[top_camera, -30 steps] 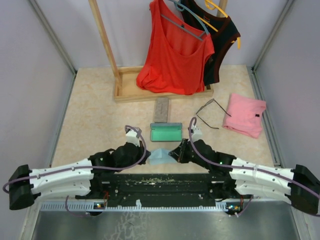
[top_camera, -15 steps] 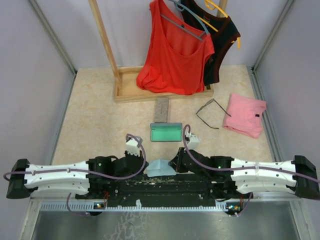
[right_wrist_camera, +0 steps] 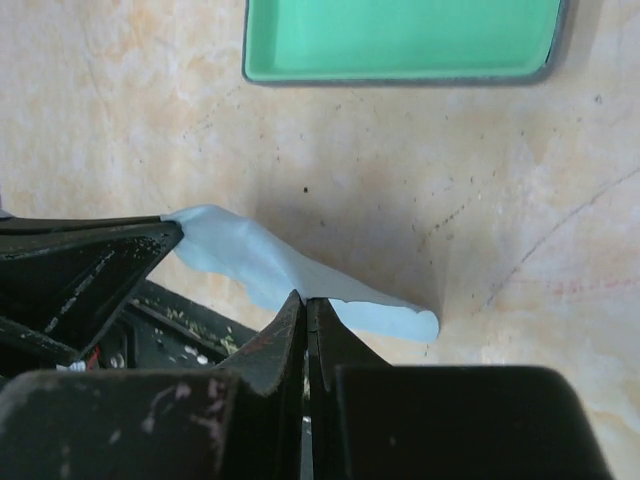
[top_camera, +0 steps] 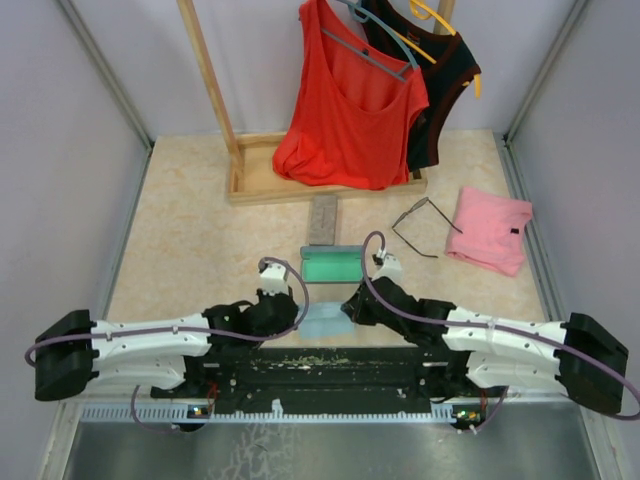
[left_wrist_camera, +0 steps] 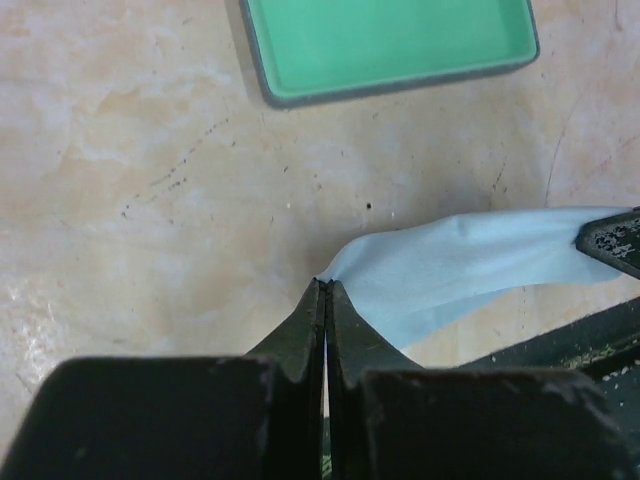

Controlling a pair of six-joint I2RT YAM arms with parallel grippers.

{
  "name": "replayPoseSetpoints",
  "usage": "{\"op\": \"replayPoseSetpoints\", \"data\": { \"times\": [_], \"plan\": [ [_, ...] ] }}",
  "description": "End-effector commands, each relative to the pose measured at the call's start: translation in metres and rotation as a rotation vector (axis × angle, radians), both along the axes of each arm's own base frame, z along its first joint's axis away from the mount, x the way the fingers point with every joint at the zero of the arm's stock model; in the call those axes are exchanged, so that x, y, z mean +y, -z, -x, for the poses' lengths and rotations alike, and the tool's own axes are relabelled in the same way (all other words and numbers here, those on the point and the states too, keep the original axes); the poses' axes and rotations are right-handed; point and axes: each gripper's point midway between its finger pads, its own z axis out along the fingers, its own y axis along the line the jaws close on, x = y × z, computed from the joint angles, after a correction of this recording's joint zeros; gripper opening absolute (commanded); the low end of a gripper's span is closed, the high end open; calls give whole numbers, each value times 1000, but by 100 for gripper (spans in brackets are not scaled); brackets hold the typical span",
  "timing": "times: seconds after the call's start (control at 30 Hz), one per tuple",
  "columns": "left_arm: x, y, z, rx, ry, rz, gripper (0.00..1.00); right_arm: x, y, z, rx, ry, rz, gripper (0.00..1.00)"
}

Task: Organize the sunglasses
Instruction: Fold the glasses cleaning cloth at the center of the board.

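At the near edge of the table (top_camera: 180, 250), the left gripper (left_wrist_camera: 325, 285) and right gripper (right_wrist_camera: 303, 297), jaws fully closed, each pinch one end of the thin light blue wiping cloth (left_wrist_camera: 450, 265). In the last half second they have lowered it slightly in front of the open oblong green-lined glasses case (top_camera: 332, 265). The thin dark wire-framed sunglasses (top_camera: 415, 228) lie untouched toward the far right edge, so casing them appears still pending.

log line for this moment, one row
left end effector: shut on blue cloth | right end effector: shut on blue cloth | sunglasses: untouched
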Motion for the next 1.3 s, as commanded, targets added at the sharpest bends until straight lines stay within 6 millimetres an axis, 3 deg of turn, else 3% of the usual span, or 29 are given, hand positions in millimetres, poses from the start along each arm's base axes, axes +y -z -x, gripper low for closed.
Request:
{"op": "replayPoseSetpoints", "data": {
  "times": [0.0, 0.17, 0.33, 0.63, 1.27],
  "plan": [
    [-14, -9, -19, -49, 36, 50, 0, 12, -14, -19, -60, -20, -70, 0],
    [-18, -3, -33, -57, 53, 35, 0, 9, -11, -37, -73, -7, -71, 0],
    [-21, 9, -32, -32, 70, 25, 0, 4, -1, -44, -57, -5, -48, 0],
    [-17, 23, -27, 5, 57, 22, 0, -4, 15, -38, -23, -12, -32, 0],
    [-18, 28, -17, 48, 90, 39, 0, -11, 29, -29, 19, -22, 0, 0]
  ]
}}
